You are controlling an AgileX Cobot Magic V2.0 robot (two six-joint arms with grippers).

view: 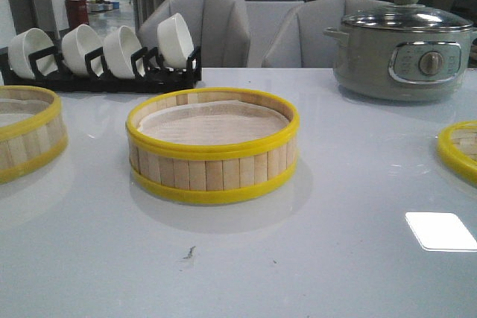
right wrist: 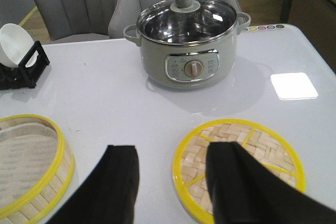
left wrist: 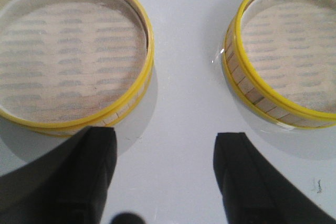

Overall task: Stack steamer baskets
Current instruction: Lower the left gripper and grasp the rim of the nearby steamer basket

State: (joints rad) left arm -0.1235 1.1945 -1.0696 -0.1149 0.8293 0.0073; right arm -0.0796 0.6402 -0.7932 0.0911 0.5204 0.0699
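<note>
One steamer basket (view: 212, 147) with pale slat walls and yellow rims stands mid-table. A second steamer basket (view: 26, 135) is cut off at the left edge. Both show from above in the left wrist view, as the left basket (left wrist: 68, 51) and the middle basket (left wrist: 289, 51). My left gripper (left wrist: 165, 135) hangs open over the bare table between them, holding nothing. My right gripper (right wrist: 172, 150) is open and empty too, between the middle basket (right wrist: 26, 166) and the lid. Neither gripper shows in the front view.
A flat woven lid (right wrist: 262, 140) with a yellow rim lies at the right, partly under one right finger (right wrist: 236, 182); its edge (view: 458, 150) shows in the front view. A grey electric pot (view: 402, 50) stands back right. A black rack of white bowls (view: 97, 53) stands back left.
</note>
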